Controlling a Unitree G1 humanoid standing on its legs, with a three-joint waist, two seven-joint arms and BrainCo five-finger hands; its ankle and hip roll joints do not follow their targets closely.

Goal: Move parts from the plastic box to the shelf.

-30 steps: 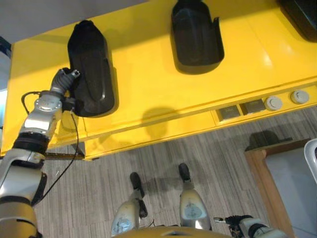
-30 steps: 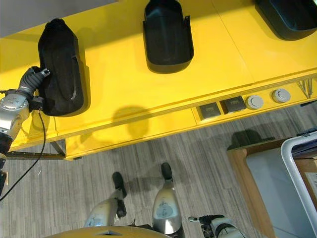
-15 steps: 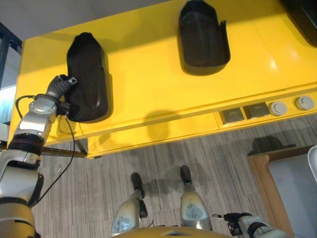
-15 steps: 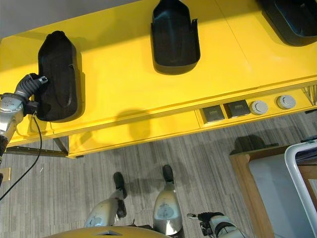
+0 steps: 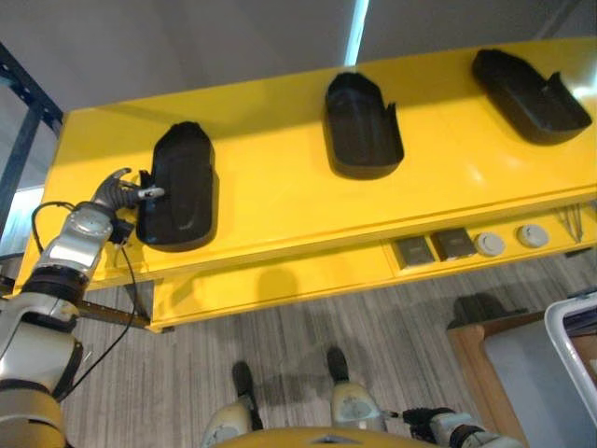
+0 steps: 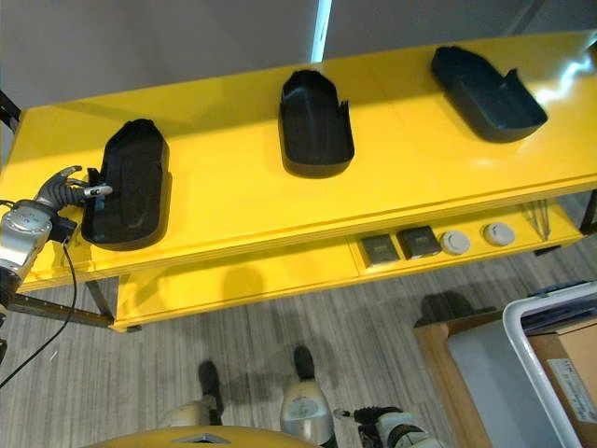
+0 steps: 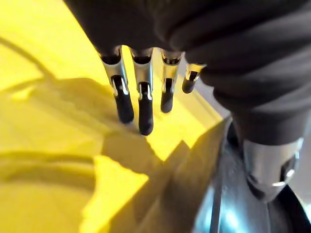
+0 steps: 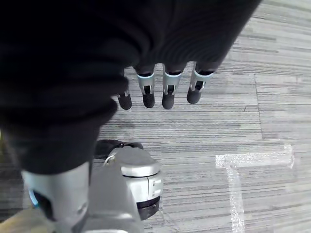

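Note:
Three black moulded parts lie spaced along the top of the yellow shelf (image 5: 280, 187): a left part (image 5: 182, 182), a middle part (image 5: 362, 126) and a right part (image 5: 527, 84). My left hand (image 5: 117, 191) hovers at the shelf's left end, astride the left part's edge, open and holding nothing. In the left wrist view its fingers (image 7: 141, 97) hang straight over the bare yellow surface. My right hand (image 8: 167, 90) hangs low over the grey floor, fingers relaxed and empty. The plastic box (image 6: 550, 322), grey with a white rim, stands at the lower right.
On the shelf's lower ledge lie two dark square pieces (image 5: 415, 250) and two round white discs (image 5: 487, 245). A cardboard box (image 6: 569, 373) sits inside the plastic box, which rests on a wooden stand (image 6: 448, 355). A dark frame post (image 5: 23, 159) rises left of the shelf.
The camera has tilted up, bringing the third part and the wall into view. My left hand has opened but still straddles the left part's edge.

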